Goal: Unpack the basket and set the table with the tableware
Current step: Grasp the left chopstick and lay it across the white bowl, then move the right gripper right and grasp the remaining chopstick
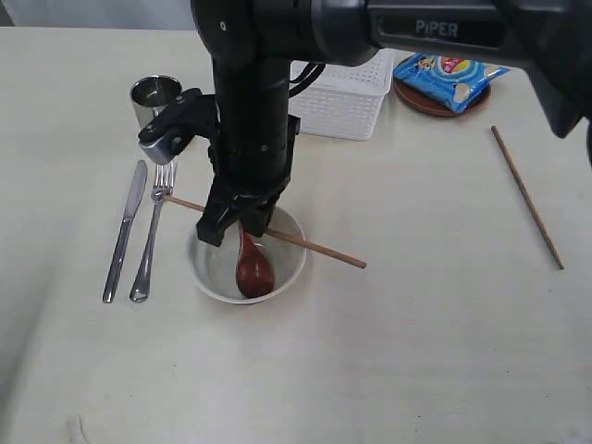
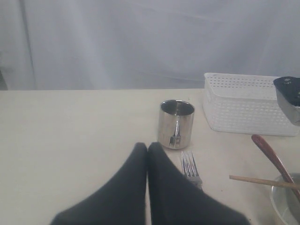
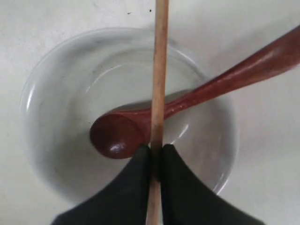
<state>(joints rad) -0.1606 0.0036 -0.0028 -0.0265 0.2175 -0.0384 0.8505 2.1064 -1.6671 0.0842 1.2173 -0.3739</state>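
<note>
My right gripper (image 1: 242, 222) reaches across to the off-white bowl (image 1: 289, 276) and is shut on a wooden chopstick (image 1: 319, 248) that lies slanted across the rim. The wrist view shows that chopstick (image 3: 159, 70) pinched between the fingers (image 3: 136, 187), above the red-brown spoon (image 3: 211, 86) resting in the bowl (image 3: 56, 93). Left of the bowl lie the knife (image 1: 125, 231) and fork (image 1: 151, 236), with the steel mug (image 1: 154, 95) behind them. A second chopstick (image 1: 527, 197) lies far right. My left gripper (image 2: 147, 146) is shut and empty, near the fork (image 2: 190, 166) and mug (image 2: 176, 124); the exterior view does not show it.
The white basket (image 1: 347, 102) stands at the back behind the arm. Right of it a blue chip bag (image 1: 449, 74) lies on the brown plate (image 1: 435, 104). The right arm's body hides part of the basket and the bowl's far rim.
</note>
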